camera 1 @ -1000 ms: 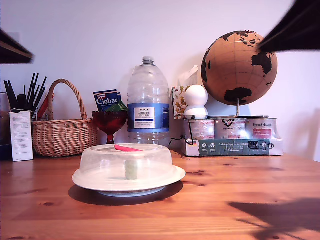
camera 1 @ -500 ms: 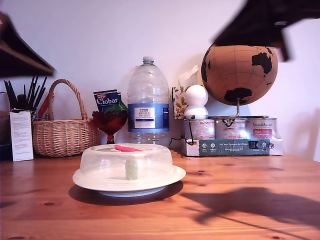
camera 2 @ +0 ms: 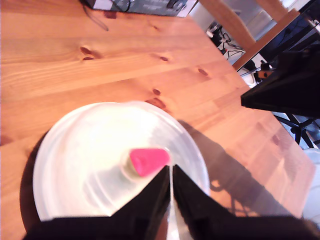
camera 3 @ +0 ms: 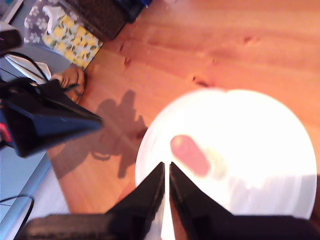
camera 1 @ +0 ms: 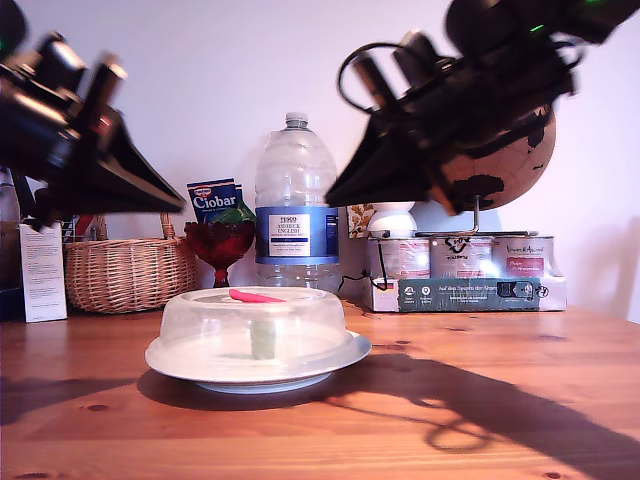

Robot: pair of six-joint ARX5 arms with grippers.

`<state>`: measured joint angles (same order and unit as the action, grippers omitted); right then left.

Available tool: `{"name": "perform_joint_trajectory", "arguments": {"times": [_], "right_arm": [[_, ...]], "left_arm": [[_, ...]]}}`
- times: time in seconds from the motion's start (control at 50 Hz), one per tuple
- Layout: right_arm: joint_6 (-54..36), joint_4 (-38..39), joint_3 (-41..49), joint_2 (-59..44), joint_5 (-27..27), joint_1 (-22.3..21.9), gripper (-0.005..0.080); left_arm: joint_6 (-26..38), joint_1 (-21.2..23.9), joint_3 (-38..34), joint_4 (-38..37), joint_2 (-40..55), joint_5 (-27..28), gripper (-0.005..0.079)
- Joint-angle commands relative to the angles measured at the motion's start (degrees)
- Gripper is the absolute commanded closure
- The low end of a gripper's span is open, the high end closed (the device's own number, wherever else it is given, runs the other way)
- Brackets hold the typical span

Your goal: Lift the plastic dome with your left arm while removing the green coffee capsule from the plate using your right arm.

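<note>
1. My first gripper (camera 1: 176,197) is at the exterior view's left, up in the air in front of the wicker basket (camera 1: 125,272). It points down toward the middle. The jaws are pressed together with only a hairline slit between them and nothing in them. It's clear of the dome.
2. In the first wrist view the gripper tips (camera 2: 171,174) hang over the dome's near edge, just short of the pink tab (camera 2: 148,161).
3. The plastic dome (camera 1: 255,325) sits flat on the plate (camera 1: 265,386), on the wooden table (camera 1: 500,360), left of centre in the exterior view. The pink tab is on top.
4. The green coffee capsule (camera 1: 263,338) stands upright under the dome at the plate's middle. It shows blurred through the plastic.
5. The water bottle (camera 1: 296,200) stands behind the dome, by the wall.
6. My second gripper (camera 1: 332,198) is at the exterior view's right, above and right of the dome, angled down toward it. The jaws are closed to a thin slit and empty, touching nothing.
7. In the second wrist view the tips (camera 3: 166,169) sit over the dome's rim. The dome is overexposed there.
</note>
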<state>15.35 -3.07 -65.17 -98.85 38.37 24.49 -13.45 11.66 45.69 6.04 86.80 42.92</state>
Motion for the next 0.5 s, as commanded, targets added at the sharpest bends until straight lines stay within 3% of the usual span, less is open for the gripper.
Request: {"name": "perform_joint_trajectory", "arguments": {"times": [0.0,0.28,0.48], "right_arm": [[-0.2,0.2,-0.9,-2.0,0.0,0.6,0.0764],[-0.5,0.0,-1.5,-5.1,0.1,0.6,0.0764],[-2.9,0.4,-1.9,-5.2,1.7,0.6,0.0764]], "left_arm": [[0.5,0.4,0.7,0.3,2.0,-0.1,0.0766],[0.4,1.4,3.3,0.3,7.2,1.0,0.0766],[2.1,1.6,3.4,0.4,7.3,5.0,0.0766]]}}
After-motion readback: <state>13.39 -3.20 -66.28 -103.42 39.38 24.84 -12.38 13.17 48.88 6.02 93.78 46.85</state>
